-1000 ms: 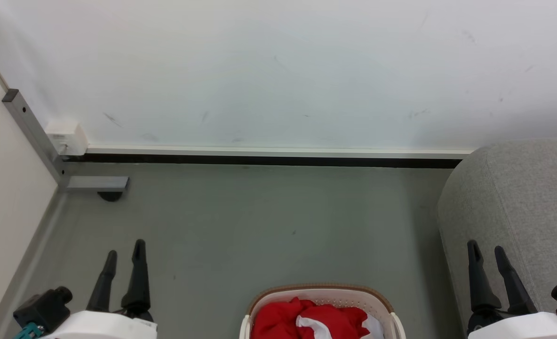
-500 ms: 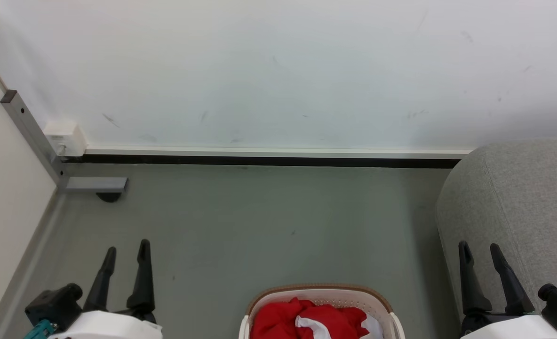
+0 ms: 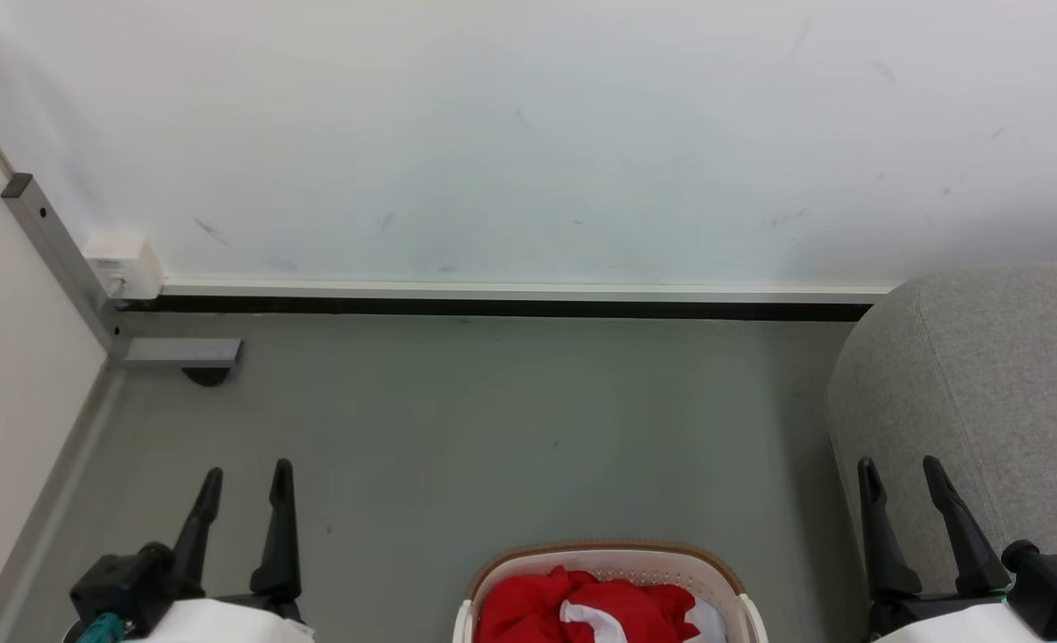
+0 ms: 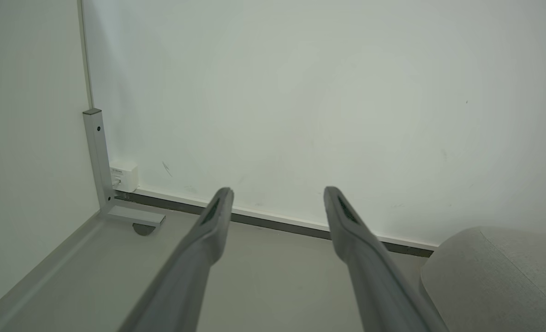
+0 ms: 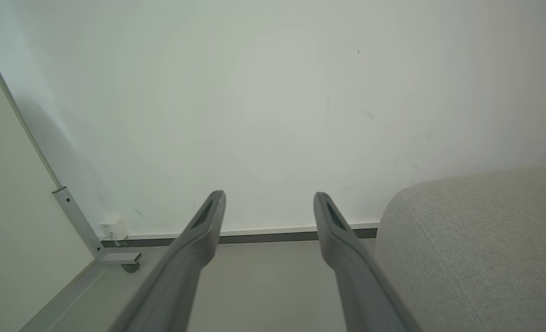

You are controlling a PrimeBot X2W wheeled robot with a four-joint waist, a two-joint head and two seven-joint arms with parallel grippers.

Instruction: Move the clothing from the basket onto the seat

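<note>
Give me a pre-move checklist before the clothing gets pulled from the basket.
1. left pincer open, holding nothing: ok.
2. right pincer open, holding nothing: ok.
3. clothing lying in the basket: ok.
4. whole basket inside the head view: not ok, the bottom edge cuts off its near part.
5. seat free for the drop: cannot tell; the visible part is bare, the rest is out of frame.
</note>
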